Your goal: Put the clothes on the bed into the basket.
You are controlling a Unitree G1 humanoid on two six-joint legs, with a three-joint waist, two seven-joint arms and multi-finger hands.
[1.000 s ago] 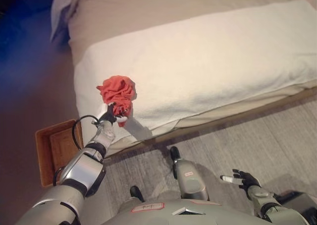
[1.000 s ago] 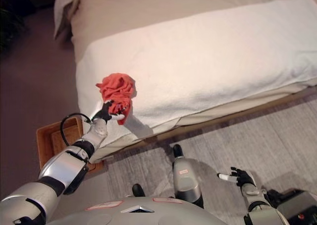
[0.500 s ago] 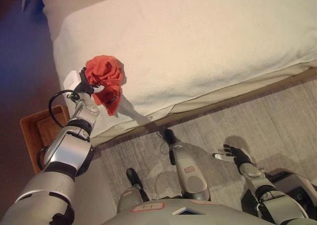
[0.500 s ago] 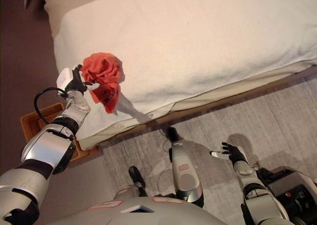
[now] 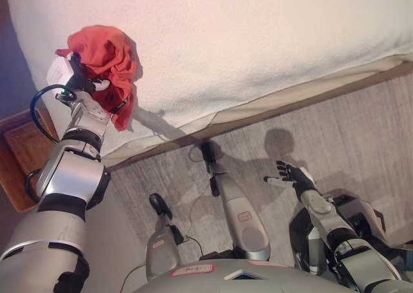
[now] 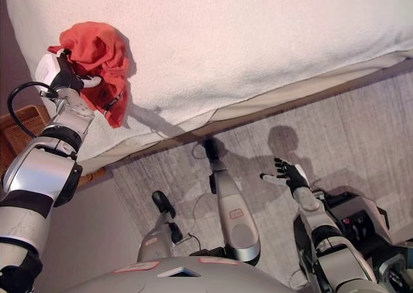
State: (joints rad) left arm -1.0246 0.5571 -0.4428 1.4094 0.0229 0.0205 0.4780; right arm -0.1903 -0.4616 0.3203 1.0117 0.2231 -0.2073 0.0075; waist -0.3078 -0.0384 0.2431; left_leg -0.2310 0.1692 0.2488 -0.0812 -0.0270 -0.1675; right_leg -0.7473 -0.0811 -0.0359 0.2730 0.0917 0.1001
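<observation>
A crumpled red cloth (image 5: 102, 62) is at my left hand (image 5: 80, 82), whose fingers are spread. It lies near the left front corner of the bed (image 5: 258, 41), which has a white cover. A brown wooden basket (image 5: 16, 157) stands on the floor at the left, beside the bed, partly hidden behind my left arm; it also shows in the right eye view (image 6: 14, 135). My right hand (image 5: 288, 175) hangs low at the right over the grey floor, fingers spread and empty.
The bed's front edge runs across the view, with grey wood-look floor (image 5: 361, 138) in front of it. A dark device (image 6: 359, 221) sits on the floor at the lower right.
The camera has shifted, so the bed sits higher in the picture. My left hand has moved down and leftward, beside the red cloth. The right hand stays open.
</observation>
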